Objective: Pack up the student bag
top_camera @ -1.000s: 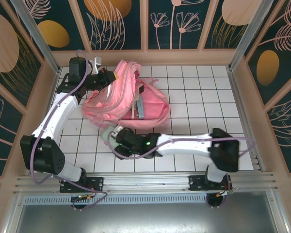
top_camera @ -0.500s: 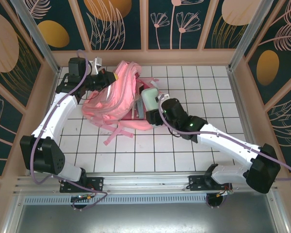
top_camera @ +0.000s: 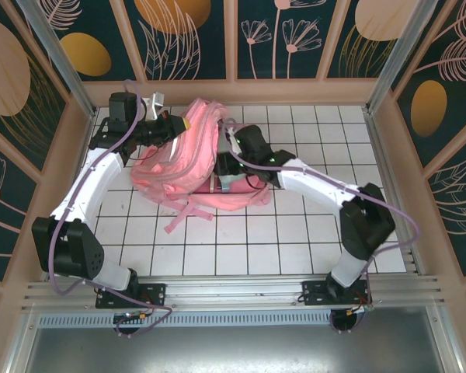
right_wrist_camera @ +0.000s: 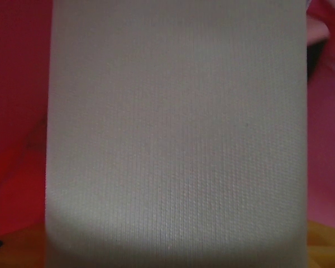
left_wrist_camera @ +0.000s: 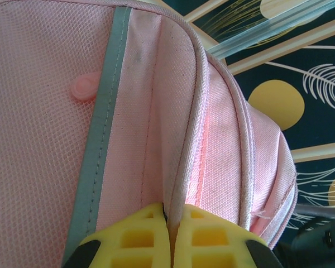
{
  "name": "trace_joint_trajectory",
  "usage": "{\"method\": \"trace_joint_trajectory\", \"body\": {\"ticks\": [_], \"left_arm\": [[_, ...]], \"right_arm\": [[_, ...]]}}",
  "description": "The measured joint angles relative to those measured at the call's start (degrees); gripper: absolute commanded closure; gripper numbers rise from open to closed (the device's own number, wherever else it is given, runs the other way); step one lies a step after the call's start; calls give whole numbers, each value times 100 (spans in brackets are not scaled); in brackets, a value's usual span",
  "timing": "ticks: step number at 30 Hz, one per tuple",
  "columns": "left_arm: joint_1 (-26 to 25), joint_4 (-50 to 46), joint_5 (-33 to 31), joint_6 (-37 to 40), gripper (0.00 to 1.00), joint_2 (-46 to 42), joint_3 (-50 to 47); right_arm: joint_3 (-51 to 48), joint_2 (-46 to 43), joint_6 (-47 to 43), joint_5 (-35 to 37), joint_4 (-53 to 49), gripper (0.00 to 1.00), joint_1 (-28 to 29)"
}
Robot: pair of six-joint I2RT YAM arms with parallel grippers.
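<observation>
Though blurred, perhaps cloth (right_wrist_camera: 176, 134) against bag (top_camera: 179, 165)

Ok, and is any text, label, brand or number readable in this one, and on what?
None can be read.
student bag: no legible print or label; up close, plain pink fabric.
white woven item: blank.
wall panels: plant and circle motifs, no lettering.

Student bag (top_camera: 179, 165) on table (top_camera: 318, 227), back-left qtr.
</observation>
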Motion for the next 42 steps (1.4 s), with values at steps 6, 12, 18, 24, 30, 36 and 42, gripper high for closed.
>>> {"method": "trace_joint_trajectory", "body": {"ticks": [6,12,18,24,30,36,42], "left_arm": [[0,13,11,-7,100,-50,-2],[7,48,-24,-46,100,-59,-11],[11,81,-52,-92,100,-74,-13],[-15,50,-55,-90,100,-138,-57],[-39,68,-52,-20,100,-170,-175],[-55,192,-52,-15,100,-289,-396],[-216,315,-173,63,100,-426,-737]], "right_arm": [[1423,1248,306,-240,-136,34,0],[2194,2157,815,-378,-190,14,-15],[2247,2295,1158,-409,111,2,-28],[1049,1561,1217,-354,710,2,-39],[-411,256,1281,-127,1368,2,-37],[-1086,-603,1294,802,1403,3,24],[-1388,-1447,1143,2765,874,1,387]]}}
